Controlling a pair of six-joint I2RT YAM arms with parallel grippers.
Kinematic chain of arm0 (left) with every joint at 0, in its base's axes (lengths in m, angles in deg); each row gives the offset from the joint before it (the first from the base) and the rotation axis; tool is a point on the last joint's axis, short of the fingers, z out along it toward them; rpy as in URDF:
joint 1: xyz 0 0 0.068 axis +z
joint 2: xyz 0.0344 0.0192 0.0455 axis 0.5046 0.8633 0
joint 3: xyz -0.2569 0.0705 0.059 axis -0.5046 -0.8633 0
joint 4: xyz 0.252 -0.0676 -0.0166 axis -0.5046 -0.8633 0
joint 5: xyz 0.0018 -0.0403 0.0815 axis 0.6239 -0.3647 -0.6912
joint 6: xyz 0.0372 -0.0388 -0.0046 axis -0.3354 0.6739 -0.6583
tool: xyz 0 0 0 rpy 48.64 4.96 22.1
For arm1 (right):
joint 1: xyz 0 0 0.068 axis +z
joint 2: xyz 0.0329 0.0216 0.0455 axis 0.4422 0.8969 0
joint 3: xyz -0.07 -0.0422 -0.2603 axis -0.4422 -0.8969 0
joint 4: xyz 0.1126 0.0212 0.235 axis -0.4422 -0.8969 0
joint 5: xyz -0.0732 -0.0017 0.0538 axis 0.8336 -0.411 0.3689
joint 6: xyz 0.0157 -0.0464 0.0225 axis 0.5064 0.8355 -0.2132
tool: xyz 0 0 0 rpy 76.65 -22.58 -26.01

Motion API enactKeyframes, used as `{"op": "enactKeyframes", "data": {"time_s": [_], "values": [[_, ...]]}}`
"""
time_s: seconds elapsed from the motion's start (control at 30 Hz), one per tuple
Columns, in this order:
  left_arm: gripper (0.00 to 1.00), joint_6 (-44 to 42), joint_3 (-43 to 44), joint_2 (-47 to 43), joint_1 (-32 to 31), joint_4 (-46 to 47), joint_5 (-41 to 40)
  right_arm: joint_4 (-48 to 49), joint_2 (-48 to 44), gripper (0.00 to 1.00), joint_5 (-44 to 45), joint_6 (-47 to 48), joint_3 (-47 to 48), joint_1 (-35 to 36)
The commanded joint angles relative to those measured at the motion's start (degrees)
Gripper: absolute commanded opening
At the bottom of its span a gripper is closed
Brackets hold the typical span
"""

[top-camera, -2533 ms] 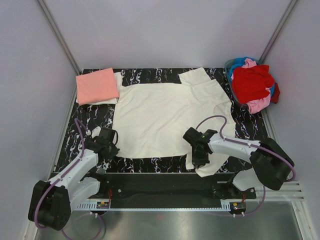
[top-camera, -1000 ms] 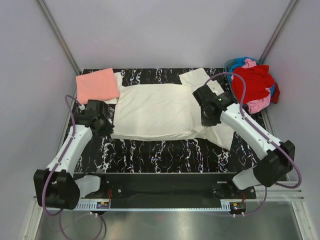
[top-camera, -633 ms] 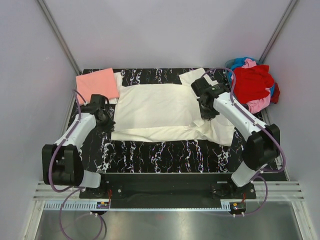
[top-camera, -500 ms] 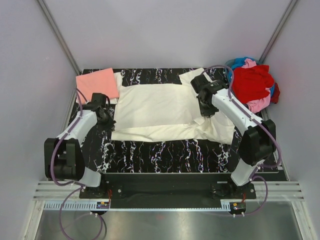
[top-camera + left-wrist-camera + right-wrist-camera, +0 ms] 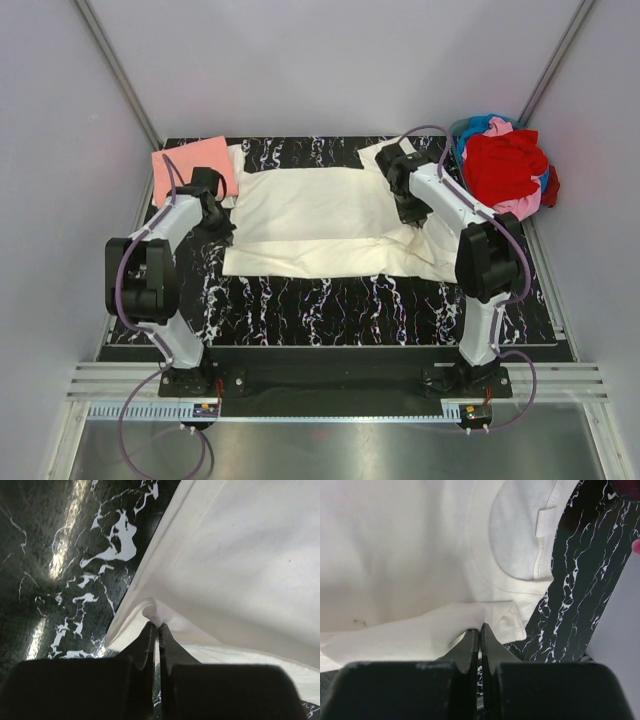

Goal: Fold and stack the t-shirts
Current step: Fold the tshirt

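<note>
Cream t-shirt [image 5: 320, 215] between salmon-pink t-shirt [image 5: 180, 168] and red-topped t-shirt heap [image 5: 505, 165].

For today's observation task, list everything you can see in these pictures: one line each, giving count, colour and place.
cream t-shirt: one, off-white, middle of the table, near part doubled over
folded t-shirt: one, salmon pink, far left corner
white cloth: one, white, showing beside the pink one; likely another shirt
heap of t-shirts: one heap, red, pink and blue, far right corner
table: one, black with white veins, under everything
walls: three, pale grey, around the table
left gripper: one, black, shut on the cream shirt's left edge
right gripper: one, black, shut on the cream shirt near its collar
</note>
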Motion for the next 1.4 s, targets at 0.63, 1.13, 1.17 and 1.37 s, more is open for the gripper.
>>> {"op": "enactKeyframes", "data": {"time_s": [0.63,1.13,1.17,1.37], "values": [[0.75,2.36,-15.03,-23.73,0.37,2.19,-2.26,7.54,-6.97,0.93,-0.03,-7.92,0.83,-5.93],[0.74,4.65,-31.5,-20.77,0.37,24.33,3.54,20.93,-9.85,0.79,-15.34,-9.34,-20.13,-13.84],[0.73,4.73,-32.29,-20.86,0.37,25.57,3.72,21.02,-9.14,0.77,-15.43,-9.17,-19.78,-14.02],[0.7,5.08,-35.46,-22.26,-0.07,30.24,2.32,21.29,-3.6,0.61,-16.22,-7.67,-15.91,-15.68]]}}
